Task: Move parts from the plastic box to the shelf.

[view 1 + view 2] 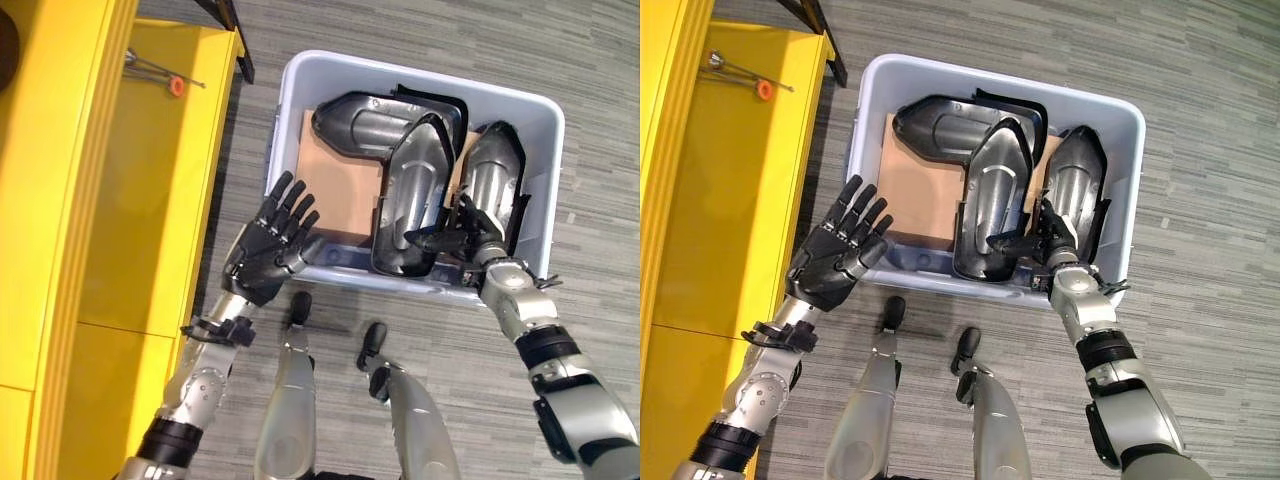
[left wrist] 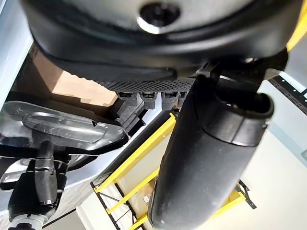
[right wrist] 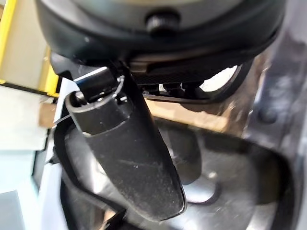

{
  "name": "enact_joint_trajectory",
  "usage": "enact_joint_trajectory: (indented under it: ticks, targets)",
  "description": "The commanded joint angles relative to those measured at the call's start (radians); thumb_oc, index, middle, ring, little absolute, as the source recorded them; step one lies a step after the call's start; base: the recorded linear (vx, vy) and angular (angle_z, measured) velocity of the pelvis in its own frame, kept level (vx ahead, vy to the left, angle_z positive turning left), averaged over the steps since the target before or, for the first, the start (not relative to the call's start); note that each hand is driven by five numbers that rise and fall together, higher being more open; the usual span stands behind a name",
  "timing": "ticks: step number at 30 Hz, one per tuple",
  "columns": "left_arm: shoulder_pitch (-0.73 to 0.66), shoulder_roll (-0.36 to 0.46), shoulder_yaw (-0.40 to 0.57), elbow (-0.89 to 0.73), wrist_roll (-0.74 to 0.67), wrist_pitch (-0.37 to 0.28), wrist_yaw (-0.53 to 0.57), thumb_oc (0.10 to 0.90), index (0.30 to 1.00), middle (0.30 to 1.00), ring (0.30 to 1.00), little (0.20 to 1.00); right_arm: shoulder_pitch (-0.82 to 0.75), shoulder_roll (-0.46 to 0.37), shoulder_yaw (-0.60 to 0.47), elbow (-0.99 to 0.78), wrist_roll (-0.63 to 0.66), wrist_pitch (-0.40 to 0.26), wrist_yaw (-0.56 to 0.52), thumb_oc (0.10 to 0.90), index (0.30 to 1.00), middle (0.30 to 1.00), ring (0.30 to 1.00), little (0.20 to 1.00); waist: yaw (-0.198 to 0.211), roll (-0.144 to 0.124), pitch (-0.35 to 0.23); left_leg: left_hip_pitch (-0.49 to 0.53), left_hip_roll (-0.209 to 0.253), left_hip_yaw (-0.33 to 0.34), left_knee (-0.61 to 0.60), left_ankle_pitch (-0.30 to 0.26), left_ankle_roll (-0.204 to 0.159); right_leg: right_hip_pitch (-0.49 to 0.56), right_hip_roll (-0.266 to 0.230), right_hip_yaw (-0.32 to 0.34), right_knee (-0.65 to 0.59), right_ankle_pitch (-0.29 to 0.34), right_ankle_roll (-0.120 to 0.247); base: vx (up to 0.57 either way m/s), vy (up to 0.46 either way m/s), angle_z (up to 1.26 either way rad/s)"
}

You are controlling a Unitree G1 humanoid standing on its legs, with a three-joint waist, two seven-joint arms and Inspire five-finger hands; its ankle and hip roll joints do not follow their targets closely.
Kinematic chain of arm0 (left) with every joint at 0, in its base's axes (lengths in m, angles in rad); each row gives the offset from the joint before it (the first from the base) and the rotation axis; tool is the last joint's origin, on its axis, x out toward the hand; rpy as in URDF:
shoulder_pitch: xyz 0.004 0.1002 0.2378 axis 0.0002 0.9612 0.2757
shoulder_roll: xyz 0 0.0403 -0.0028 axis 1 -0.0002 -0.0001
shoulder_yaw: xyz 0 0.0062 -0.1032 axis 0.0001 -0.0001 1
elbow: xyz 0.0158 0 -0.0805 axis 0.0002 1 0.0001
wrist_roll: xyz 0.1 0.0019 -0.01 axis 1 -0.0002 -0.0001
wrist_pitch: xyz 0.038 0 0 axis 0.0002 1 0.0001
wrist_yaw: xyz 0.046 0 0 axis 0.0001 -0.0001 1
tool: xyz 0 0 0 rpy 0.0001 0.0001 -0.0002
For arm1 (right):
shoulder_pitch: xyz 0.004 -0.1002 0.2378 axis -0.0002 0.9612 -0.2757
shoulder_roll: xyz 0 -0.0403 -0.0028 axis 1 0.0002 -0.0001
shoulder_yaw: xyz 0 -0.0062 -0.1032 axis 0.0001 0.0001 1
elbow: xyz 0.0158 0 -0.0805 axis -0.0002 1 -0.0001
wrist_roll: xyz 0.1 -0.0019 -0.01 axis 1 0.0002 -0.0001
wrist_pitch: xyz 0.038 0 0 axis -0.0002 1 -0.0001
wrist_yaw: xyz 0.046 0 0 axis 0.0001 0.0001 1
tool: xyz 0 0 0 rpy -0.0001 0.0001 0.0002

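A pale plastic box (image 1: 420,75) stands on the floor and holds three dark, shiny shell-shaped parts on a cardboard sheet (image 1: 335,185). One part (image 1: 365,122) lies across the back. The middle part (image 1: 410,190) and the right part (image 1: 492,165) lean upright side by side. My right hand (image 1: 468,235) is inside the box between those two, fingers straight and pointing down, thumb (image 3: 129,153) stretched onto the middle part's lower rim. My left hand (image 1: 265,250) hovers open at the box's front left corner, holding nothing.
The yellow shelf (image 1: 150,200) runs along the left, close to the box. A thin metal tool with an orange tip (image 1: 175,85) lies on its far end. Grey striped floor surrounds the box.
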Motion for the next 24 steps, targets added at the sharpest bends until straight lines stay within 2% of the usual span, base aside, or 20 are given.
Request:
enact_joint_trajectory:
  ticks: [1,3,6,10,15,16,20,22,23,24]
  targets:
    - [-0.007,-0.044,0.017,-0.100,0.001,-0.040,-0.046,0.900,1.000,1.000,1.000,1.000,-0.060,-0.041,0.037,-0.150,-0.014,-0.114,0.031,0.900,1.000,1.000,1.000,1.000,-0.009,0.037,-0.068,-0.028,-0.059,0.018,-0.029,0.047,0.069,-0.007,0.047,0.066,0.027,0.028,0.003,0.00,0.000,0.00]
    - [-0.002,-0.046,0.017,-0.104,-0.001,-0.040,-0.045,0.900,1.000,1.000,1.000,1.000,-0.053,-0.036,0.041,-0.174,-0.020,-0.114,0.029,0.900,1.000,1.000,1.000,1.000,-0.009,0.038,-0.067,-0.031,-0.060,0.018,-0.028,0.048,0.071,-0.012,0.046,0.066,0.030,0.029,0.004,-0.01,0.021,0.00]
    - [0.026,-0.055,0.018,-0.123,-0.003,-0.062,-0.038,0.900,1.000,1.000,1.000,1.000,0.009,0.003,0.067,-0.376,-0.125,-0.087,0.009,0.900,1.000,1.000,1.000,1.000,-0.023,0.039,-0.065,-0.041,-0.067,0.024,-0.025,0.049,0.076,-0.030,0.044,0.071,0.041,0.033,0.007,-0.03,0.085,0.00]
    - [0.032,-0.061,0.016,-0.126,0.000,-0.073,-0.036,0.900,1.000,1.000,1.000,1.000,0.033,0.018,0.074,-0.406,-0.130,-0.043,-0.056,0.900,1.000,1.000,1.000,1.000,-0.028,0.039,-0.061,-0.044,-0.070,0.027,-0.025,0.050,0.078,-0.038,0.041,0.073,0.043,0.035,0.008,-0.01,0.030,0.01]
    - [0.017,-0.068,0.007,-0.110,0.002,-0.080,-0.035,0.900,1.000,1.000,1.000,1.000,0.012,0.031,0.056,-0.311,-0.134,-0.025,-0.126,0.900,1.000,1.000,1.000,1.000,-0.023,0.044,-0.054,-0.049,-0.075,0.029,-0.021,0.045,0.079,-0.048,0.036,0.071,0.057,0.029,0.009,0.00,0.000,0.00]
    - [0.003,-0.068,0.004,-0.086,-0.006,-0.082,-0.044,0.900,1.000,1.000,1.000,1.000,-0.019,0.023,0.045,-0.211,-0.152,-0.004,-0.130,0.900,1.000,1.000,1.000,1.000,-0.018,0.049,-0.050,-0.054,-0.077,0.029,-0.018,0.043,0.078,-0.054,0.032,0.066,0.065,0.027,0.010,0.00,0.000,0.00]
    - [-0.011,-0.072,-0.005,-0.074,-0.004,-0.079,-0.051,0.900,1.000,1.000,1.000,1.000,-0.055,0.012,0.046,-0.046,-0.135,0.027,-0.142,0.900,1.000,1.000,1.000,1.000,-0.008,0.058,-0.044,-0.061,-0.081,0.028,-0.018,0.043,0.078,-0.063,0.028,0.059,0.073,0.025,0.009,-0.01,0.002,0.02]
    - [-0.017,-0.078,-0.011,-0.060,-0.004,-0.084,-0.059,0.900,1.000,1.000,1.000,1.000,-0.067,0.012,0.047,0.046,-0.078,0.048,-0.146,0.531,0.484,0.484,0.484,0.484,-0.003,0.065,-0.040,-0.068,-0.084,0.030,-0.016,0.045,0.078,-0.072,0.026,0.057,0.079,0.024,0.008,0.00,0.000,0.00]
    - [-0.023,-0.076,-0.016,-0.055,-0.008,-0.084,-0.059,0.900,1.000,1.000,1.000,1.000,-0.075,0.015,0.047,0.107,-0.061,0.065,-0.159,0.400,0.300,0.300,0.300,0.300,0.000,0.069,-0.037,-0.071,-0.087,0.029,-0.015,0.045,0.078,-0.076,0.024,0.054,0.084,0.022,0.008,0.00,0.000,0.00]
    - [-0.028,-0.080,-0.020,-0.049,-0.009,-0.085,-0.062,0.900,1.000,1.000,1.000,1.000,-0.082,0.019,0.045,0.144,-0.037,0.075,-0.170,0.400,0.300,0.300,0.300,0.300,0.002,0.073,-0.034,-0.075,-0.088,0.029,-0.013,0.045,0.078,-0.080,0.024,0.053,0.089,0.021,0.007,-0.01,0.034,0.01]
